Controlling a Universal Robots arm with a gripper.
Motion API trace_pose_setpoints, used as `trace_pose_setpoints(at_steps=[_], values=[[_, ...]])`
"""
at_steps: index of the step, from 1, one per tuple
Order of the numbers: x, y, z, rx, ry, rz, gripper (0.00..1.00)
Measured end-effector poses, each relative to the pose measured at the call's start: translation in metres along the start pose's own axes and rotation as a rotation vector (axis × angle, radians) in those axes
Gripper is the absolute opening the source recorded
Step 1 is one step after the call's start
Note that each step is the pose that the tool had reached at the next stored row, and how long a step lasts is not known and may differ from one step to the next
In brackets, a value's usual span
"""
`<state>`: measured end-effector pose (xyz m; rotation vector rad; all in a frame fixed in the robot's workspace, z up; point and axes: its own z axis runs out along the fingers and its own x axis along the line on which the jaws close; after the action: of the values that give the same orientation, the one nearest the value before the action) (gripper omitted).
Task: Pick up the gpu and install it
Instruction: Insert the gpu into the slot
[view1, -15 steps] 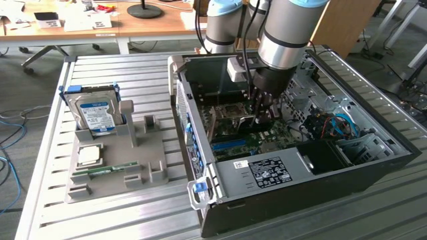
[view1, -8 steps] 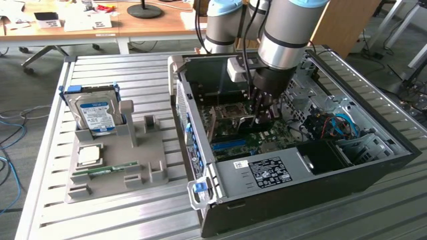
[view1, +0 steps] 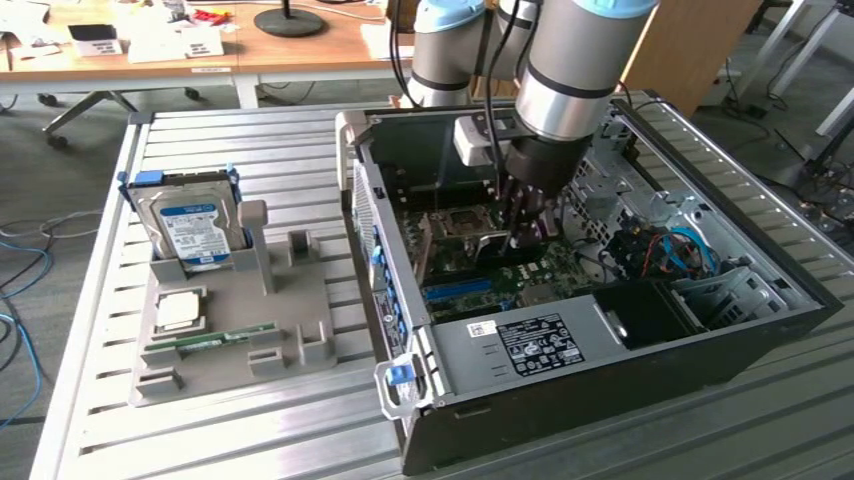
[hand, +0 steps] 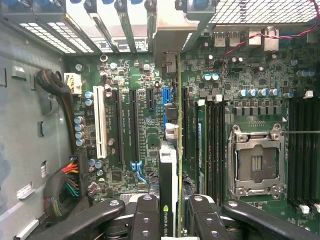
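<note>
Inside the open computer case (view1: 534, 390) on the desk (view1: 240, 440), the tool (view1: 525, 228) pinches the gpu (hand: 169, 165) on edge over the motherboard (hand: 130, 75), bracket end towards the rear slot openings, black expansion slots (hand: 125, 125) just beside it, CPU socket (hand: 256, 160) apart.

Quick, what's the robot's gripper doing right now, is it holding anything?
The gripper: closed, its fingers holding the gpu edge-on.
</note>
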<state>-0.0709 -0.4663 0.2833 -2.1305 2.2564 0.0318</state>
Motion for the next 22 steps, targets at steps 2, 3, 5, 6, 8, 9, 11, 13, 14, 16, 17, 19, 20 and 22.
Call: trace_pose_setpoints(at_steps=[2,3,5,6,8,9,11,13,14,16,17,19,20,22], values=[[0.0000,0.0000,0.0004,0.0001,-0.0001,0.000,0.27],[0.0000,0.0000,0.0007,0.0001,-0.0003,0.000,0.27],[0.0001,0.0000,0.0012,0.0000,0.0000,0.000,0.27],[0.0001,0.0000,0.0016,0.0000,0.0000,0.000,0.27],[0.0001,0.0000,0.0016,0.0000,-0.0001,0.000,0.27],[0.0001,0.0000,0.0017,0.0000,0.0000,0.000,0.27],[0.0000,0.0000,0.0025,0.0002,-0.0004,0.000,0.27],[0.0001,0.0000,0.0032,0.0000,0.0000,0.000,0.27],[0.0001,0.0000,0.0036,0.0000,-0.0001,0.000,0.27],[0.0002,0.0001,0.0037,-0.0001,0.0002,0.000,0.27],[0.0002,0.0001,0.0037,-0.0001,0.0002,0.000,0.27],[0.0002,0.0001,0.0039,0.0000,-0.0001,0.000,0.27],[0.0004,0.0001,0.0040,0.0001,-0.0004,0.000,0.27],[0.0006,0.0011,0.0042,0.0002,-0.0002,0.000,0.27]])
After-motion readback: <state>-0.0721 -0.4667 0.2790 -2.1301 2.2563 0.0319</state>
